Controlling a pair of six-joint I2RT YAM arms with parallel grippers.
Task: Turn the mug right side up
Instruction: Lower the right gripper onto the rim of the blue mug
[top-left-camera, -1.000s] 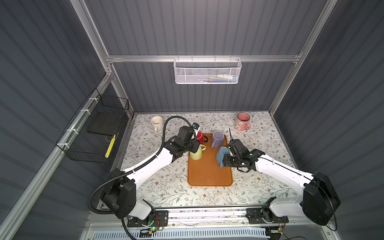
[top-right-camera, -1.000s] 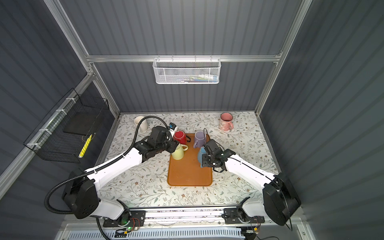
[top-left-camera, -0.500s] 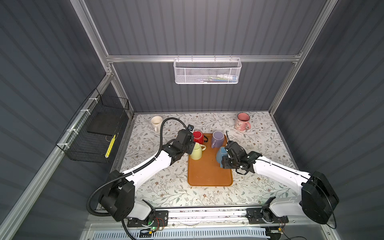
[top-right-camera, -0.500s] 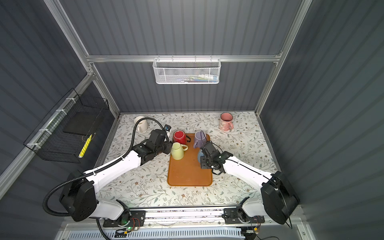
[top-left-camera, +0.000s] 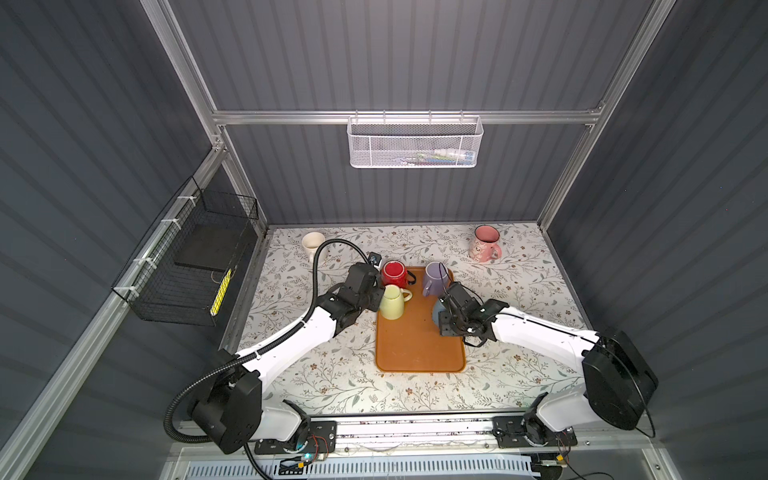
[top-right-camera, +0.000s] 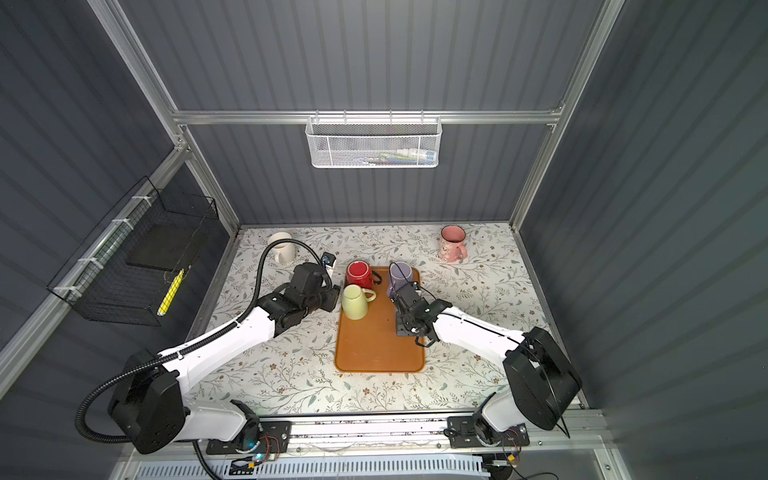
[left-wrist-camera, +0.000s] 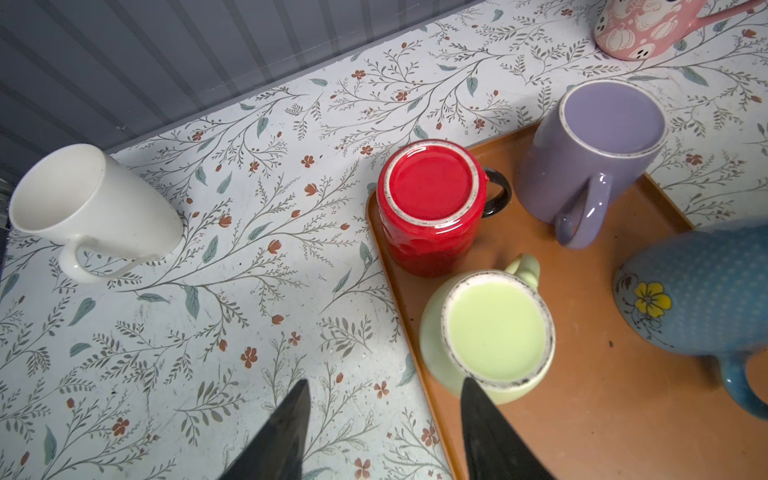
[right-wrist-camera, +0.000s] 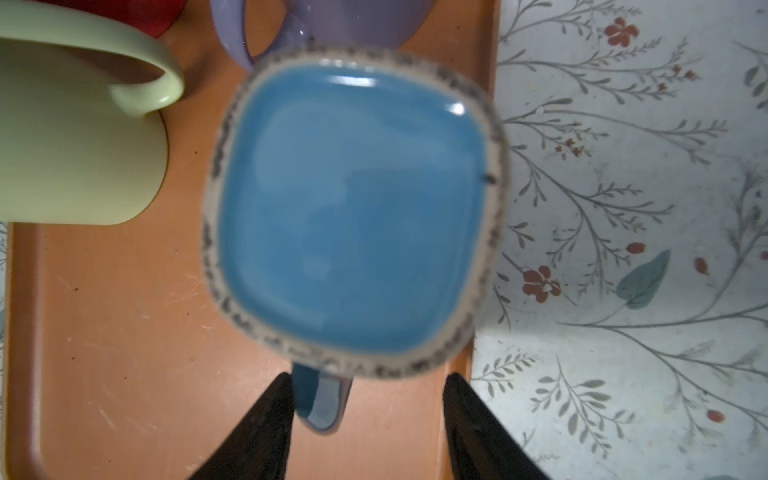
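Orange plastic tray (top-left-camera: 415, 349): right gripper (right-wrist-camera: 368, 380) open astride handle (right-wrist-camera: 322, 401) of inverted blue ceramic mug (right-wrist-camera: 349, 216); left gripper (left-wrist-camera: 385, 381) open, empty; next: clamp, flip.

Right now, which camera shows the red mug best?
The left wrist view: the red mug stands upside down, whole and close. Both top views show it small; the right wrist view catches only a red sliver.

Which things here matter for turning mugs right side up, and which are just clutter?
In play:
- blue mug, upside down, at the open right gripper
- green mug, upside down, by the open left gripper
- red mug and purple mug, also upside down
- orange tray holding all four

Lying about:
- white mug and pink mug, already upright, off the tray
- white mesh basket
- black wire basket
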